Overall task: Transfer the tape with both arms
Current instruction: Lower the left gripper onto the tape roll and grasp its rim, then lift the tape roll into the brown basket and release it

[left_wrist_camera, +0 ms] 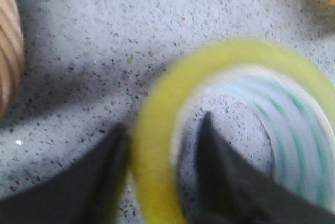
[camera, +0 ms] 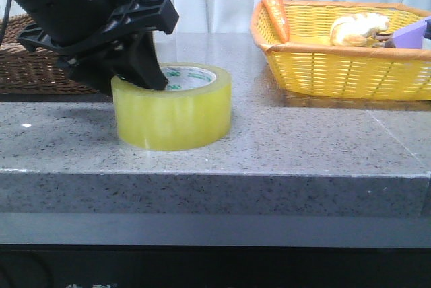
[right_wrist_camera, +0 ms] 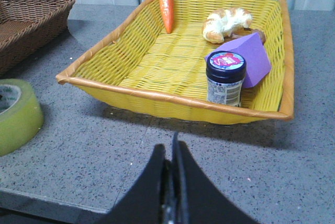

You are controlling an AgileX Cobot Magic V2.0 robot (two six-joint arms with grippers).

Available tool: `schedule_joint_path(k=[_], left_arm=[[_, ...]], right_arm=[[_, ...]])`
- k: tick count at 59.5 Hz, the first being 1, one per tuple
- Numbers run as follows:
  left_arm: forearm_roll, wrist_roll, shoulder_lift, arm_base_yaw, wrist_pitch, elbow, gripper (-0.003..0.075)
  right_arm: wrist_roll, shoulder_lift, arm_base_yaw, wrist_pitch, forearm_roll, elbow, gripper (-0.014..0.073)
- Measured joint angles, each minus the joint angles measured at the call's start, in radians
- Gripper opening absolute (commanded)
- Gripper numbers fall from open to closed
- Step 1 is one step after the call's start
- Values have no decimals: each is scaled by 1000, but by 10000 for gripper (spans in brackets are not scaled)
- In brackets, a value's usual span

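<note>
Two left fingers [left_wrist_camera: 104, 182] astride the tape [camera: 172, 106] wall, arm tilted.

Not much you can actually read here. The tape [camera: 172, 106] has green lettering on its white core, too small and blurry to make out. The jar [right_wrist_camera: 225, 78] has a printed label and a colourful lid sticker, unreadable too.

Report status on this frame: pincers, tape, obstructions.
Left pincer open, straddling tape wall, one finger inside core. Right pincer shut, empty, short of yellow basket. Tape flat on table.
</note>
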Motion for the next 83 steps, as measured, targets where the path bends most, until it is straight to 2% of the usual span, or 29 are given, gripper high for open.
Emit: schedule_joint_path(k=[4, 15, 23, 32, 42, 48, 58, 75, 78, 83], left_arm=[[6, 2, 0, 0, 0, -3, 38], [13, 2, -2, 0, 56, -31, 34], [21, 2, -38, 0, 136, -117, 34], [82, 2, -92, 13, 140, -247, 33], [177, 2, -92, 95, 132, -342, 33], [192, 2, -68, 181, 130, -373, 33], [203, 2, -11, 325, 123, -387, 33], [203, 2, 134, 489, 74, -391, 34], [203, 2, 159, 499, 70, -391, 43], [203, 2, 207, 507, 58, -391, 117]], right_arm=[[0, 0, 0, 0, 2, 0, -90], [0, 0, 0, 0, 2, 0, -90], [0, 0, 0, 0, 2, 0, -90], [0, 0, 0, 0, 2, 0, -90], [0, 0, 0, 0, 2, 0, -90], [0, 0, 0, 0, 2, 0, -90], [0, 0, 0, 0, 2, 0, -90], [0, 0, 0, 0, 2, 0, -90], [0, 0, 0, 0, 2, 0, -90], [0, 0, 0, 0, 2, 0, -90]])
